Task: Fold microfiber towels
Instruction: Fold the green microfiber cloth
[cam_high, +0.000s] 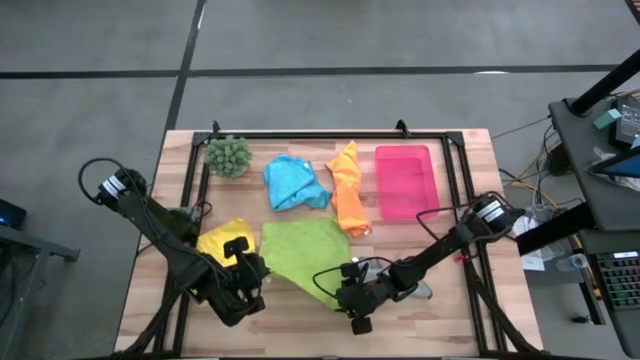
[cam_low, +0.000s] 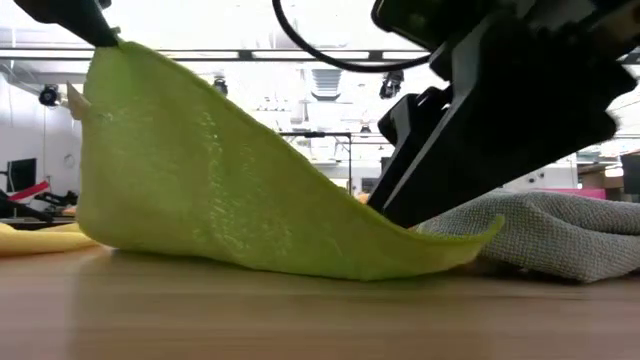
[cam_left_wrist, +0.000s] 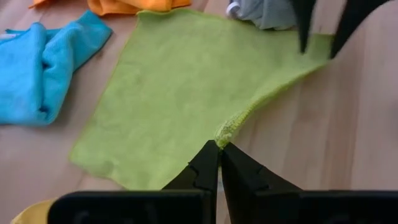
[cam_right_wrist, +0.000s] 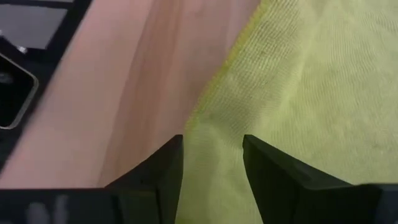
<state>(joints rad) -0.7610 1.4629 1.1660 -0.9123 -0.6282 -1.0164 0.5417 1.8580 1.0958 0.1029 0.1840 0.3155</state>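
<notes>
On the wooden desk (cam_high: 140, 300), set on grey floor (cam_high: 90, 100), the left tool (cam_left_wrist: 219, 148) pinches an edge of the green towel (cam_high: 300, 248), lifting it. The right tool (cam_right_wrist: 212, 155) stands spread over the towel's other corner. Ceiling lights (cam_low: 330, 55) fill the room behind.

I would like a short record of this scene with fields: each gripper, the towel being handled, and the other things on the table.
left gripper: shut on a corner of the lime green towel, lifting it
right gripper: open, fingers either side of the towel's edge
other towels: yellow, blue, orange, grey
other things: pink tray, spiky green plant
</notes>
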